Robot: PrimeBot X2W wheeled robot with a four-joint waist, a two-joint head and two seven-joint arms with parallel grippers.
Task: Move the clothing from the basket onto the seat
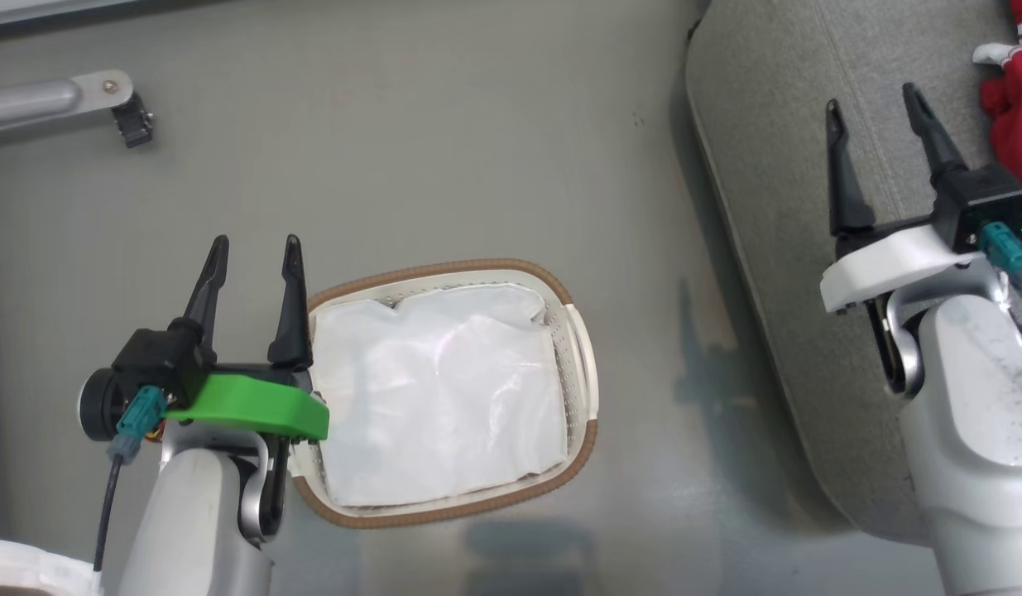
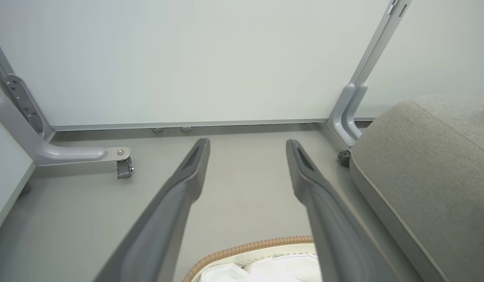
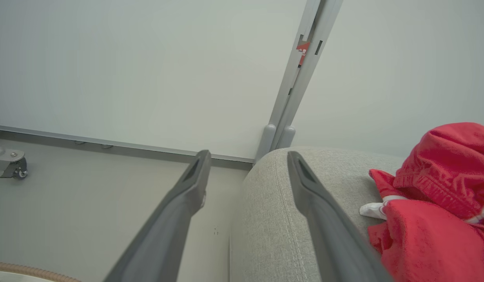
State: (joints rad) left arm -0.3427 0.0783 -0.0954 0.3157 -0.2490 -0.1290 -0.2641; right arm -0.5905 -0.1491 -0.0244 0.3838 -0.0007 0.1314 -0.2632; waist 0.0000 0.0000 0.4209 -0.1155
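Much grey floor (image 1: 477,165) surrounds basket (image 1: 583,372) and seat (image 1: 775,207).

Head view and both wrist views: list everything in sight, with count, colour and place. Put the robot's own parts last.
Basket: one, white with a brown rim, on the floor left of the seat.
Liner: one, white and crinkly, inside the basket, with no clothing on it.
Clothing: one heap, red with white trim, on the seat; the pieces can't be counted.
Seat: one, grey fabric, at the right.
Frame legs: two, grey metal with casters, by the wall.
Wall: pale panels, behind the floor.
Floor: grey, under everything.
Left claw: one, dark, open and empty, by the basket's left rim.
Right claw: one, dark, open and empty, over the seat beside the clothing.
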